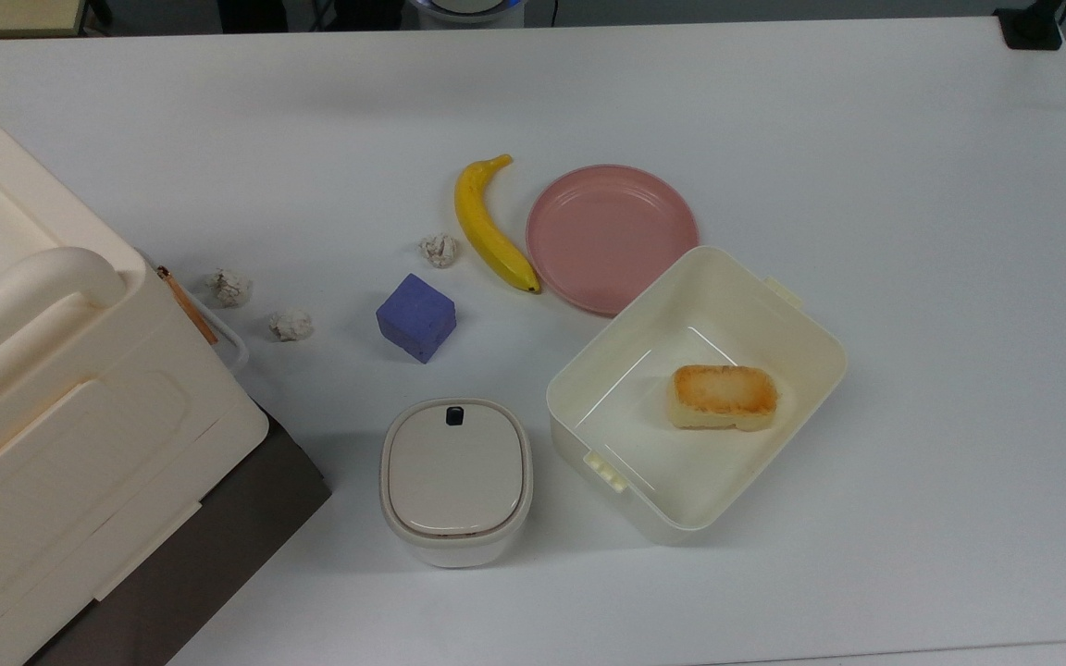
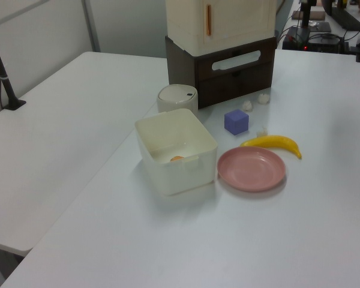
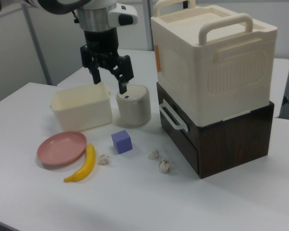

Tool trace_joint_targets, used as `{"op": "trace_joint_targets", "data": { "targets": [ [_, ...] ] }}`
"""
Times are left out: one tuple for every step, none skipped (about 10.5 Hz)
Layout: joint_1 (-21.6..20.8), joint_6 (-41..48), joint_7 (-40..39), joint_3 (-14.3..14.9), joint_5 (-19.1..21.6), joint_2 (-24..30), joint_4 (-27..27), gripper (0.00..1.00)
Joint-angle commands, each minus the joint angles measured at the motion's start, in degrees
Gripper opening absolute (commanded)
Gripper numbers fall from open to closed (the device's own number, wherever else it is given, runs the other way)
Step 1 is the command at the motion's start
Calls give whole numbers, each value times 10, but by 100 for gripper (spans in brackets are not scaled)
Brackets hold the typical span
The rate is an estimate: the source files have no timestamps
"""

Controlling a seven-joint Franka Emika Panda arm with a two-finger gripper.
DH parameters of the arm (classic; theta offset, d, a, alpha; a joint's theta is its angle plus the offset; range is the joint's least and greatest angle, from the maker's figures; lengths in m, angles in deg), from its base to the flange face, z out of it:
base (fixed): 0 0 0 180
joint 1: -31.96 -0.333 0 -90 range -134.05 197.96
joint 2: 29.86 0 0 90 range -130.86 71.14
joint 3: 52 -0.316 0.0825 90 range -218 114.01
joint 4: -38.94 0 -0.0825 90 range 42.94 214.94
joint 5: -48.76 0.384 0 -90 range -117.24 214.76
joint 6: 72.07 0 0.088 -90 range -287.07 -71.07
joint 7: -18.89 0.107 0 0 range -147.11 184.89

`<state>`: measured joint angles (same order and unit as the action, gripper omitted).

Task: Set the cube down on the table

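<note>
Top view, cube: the cube (image 1: 416, 317) sits flat on the bare white desk (image 1: 912, 231), between the crumpled paper balls (image 1: 290, 324) and the banana (image 1: 489, 225), apart from both, off the pink plate (image 1: 612, 235).
Top view, look: matte blue-purple, sharp edges, one corner turned toward the lidded canister (image 1: 455, 479).
Left view, cube: same spot, near the dark drawer unit (image 2: 225, 72), just behind the banana.
Right view, pincer: the pincer (image 3: 107, 72) hangs high over the canister and the open bin (image 3: 82, 110), fingers spread apart, holding nothing.
Right view, step: placement looks done, I judge. Doing it well now means retreating straight up, well clear of the cube, so nothing nudges it.
</note>
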<state>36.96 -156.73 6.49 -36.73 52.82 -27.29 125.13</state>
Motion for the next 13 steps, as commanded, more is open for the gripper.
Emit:
{"op": "trace_joint_targets", "data": {
  "targets": [
    [-12,-34,100,-3,-5,6,5,100],
    [-26,-30,136,-5,-4,6,4,100],
    [-33,-29,155,-7,-5,6,5,100],
    [-33,-30,176,-8,-1,3,4,100],
    [-33,-29,187,-8,1,2,4,100],
    [-33,-27,198,-26,2,0,-5,100],
    [-26,-24,215,-64,0,0,-5,100],
    [-18,-26,245,-94,-4,-2,-1,100],
    [-17,-27,265,-104,-4,-8,0,100],
    [-17,-26,271,-105,-3,-7,0,100],
    [-17,-26,257,-105,1,-5,2,100],
    [-17,-35,234,-104,2,-5,6,100],
    [-17,-76,203,-104,0,-5,10,100]
  ]
}}
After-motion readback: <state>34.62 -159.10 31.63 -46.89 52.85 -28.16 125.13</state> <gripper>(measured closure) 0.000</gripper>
